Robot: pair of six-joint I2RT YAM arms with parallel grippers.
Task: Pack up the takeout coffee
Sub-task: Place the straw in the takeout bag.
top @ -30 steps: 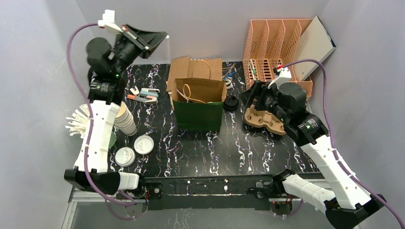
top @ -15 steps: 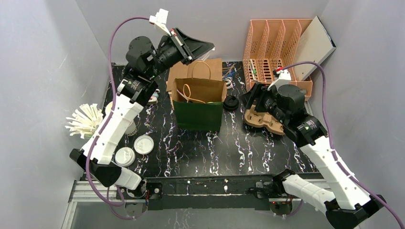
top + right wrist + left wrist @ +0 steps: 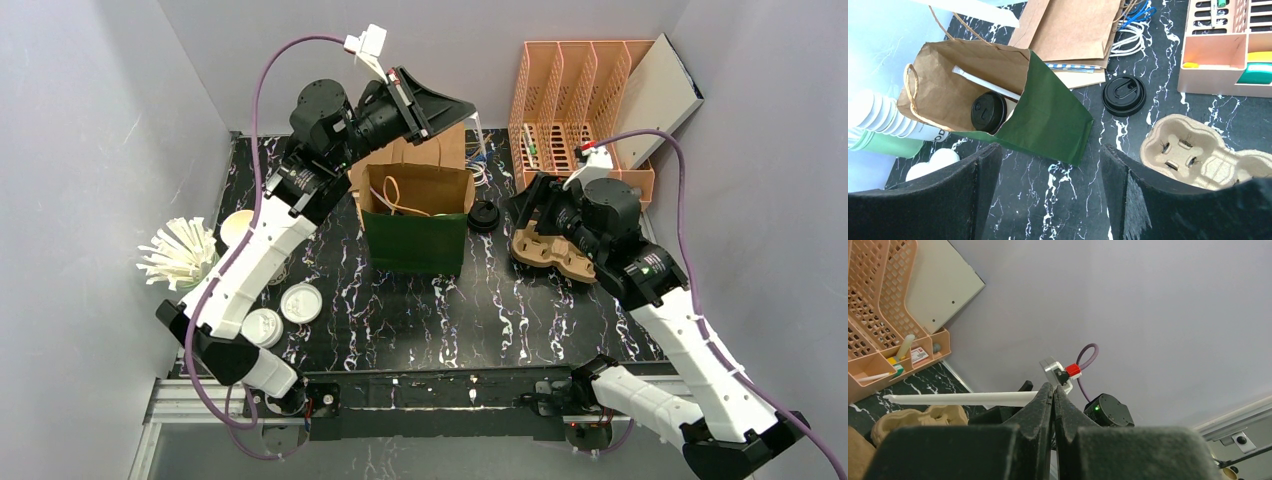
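A: Packing status?
B: Lidded cup (image 3: 988, 112) and packed straw (image 3: 985, 82) sit inside the green bag (image 3: 1048, 115). Left tool (image 3: 1053, 390) is clenched on a second straw (image 3: 958, 399), raised behind the bag; insertion remains. Right tool (image 3: 1050, 150) hangs released, empty.

pale grey walls (image 3: 90, 120), black marbled table (image 3: 500, 310)

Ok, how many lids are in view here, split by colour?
Black: 2 (loose lid on the table, cup lid inside the bag)
White: 2 (near lid and far lid, side by side at the table's left front)
Total: 4
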